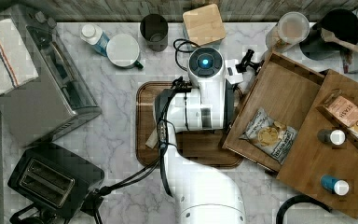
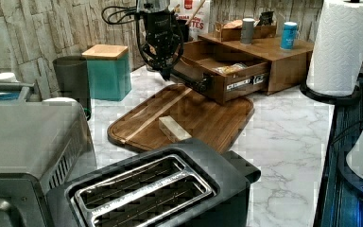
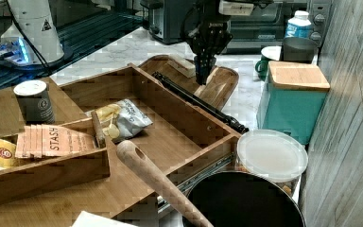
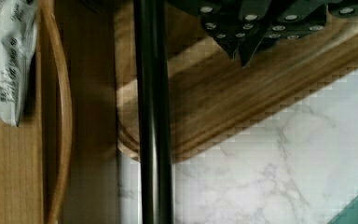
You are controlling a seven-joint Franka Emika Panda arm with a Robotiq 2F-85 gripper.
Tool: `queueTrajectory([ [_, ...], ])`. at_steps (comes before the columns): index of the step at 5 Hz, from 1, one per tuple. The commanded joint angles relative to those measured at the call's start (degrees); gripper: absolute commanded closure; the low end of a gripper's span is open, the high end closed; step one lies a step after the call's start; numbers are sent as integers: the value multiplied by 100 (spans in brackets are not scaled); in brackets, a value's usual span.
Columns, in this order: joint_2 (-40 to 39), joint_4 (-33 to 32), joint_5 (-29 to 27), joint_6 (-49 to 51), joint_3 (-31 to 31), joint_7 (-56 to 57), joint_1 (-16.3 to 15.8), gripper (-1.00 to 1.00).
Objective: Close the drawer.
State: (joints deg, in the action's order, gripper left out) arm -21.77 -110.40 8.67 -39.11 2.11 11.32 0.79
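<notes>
The drawer point(image 1: 284, 88) stands pulled out of its wooden cabinet point(image 1: 317, 158), with a bag of chips point(image 1: 270, 135) lying on its floor. A black bar handle point(image 3: 198, 101) runs along the drawer's front wall point(image 2: 231, 82). My gripper point(image 3: 203, 71) hangs point-down just outside that front, over the far end of a dark cutting board, a little off the handle's end. Its fingers are shut with nothing between them. In the wrist view the fingertips point(image 4: 247, 55) sit together beside the handle point(image 4: 154, 116), with the drawer front point(image 4: 93, 93) beyond it.
The dark cutting board point(image 1: 191, 149) lies against the drawer front with a pale block point(image 2: 174, 128) on it. A teal canister point(image 2: 108, 71), a dark cup point(image 1: 154, 31) and a mug point(image 1: 123, 50) stand behind. A toaster point(image 2: 146, 189) and a paper towel roll point(image 2: 342, 42) are nearby.
</notes>
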Motion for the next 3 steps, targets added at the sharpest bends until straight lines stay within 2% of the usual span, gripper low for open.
queueTrajectory([
  [1,-221,968,372,-373,208,-111,33,100],
  [2,-592,1577,211,194,173,22,147,100],
  [3,-742,1652,74,93,176,37,235,100],
])
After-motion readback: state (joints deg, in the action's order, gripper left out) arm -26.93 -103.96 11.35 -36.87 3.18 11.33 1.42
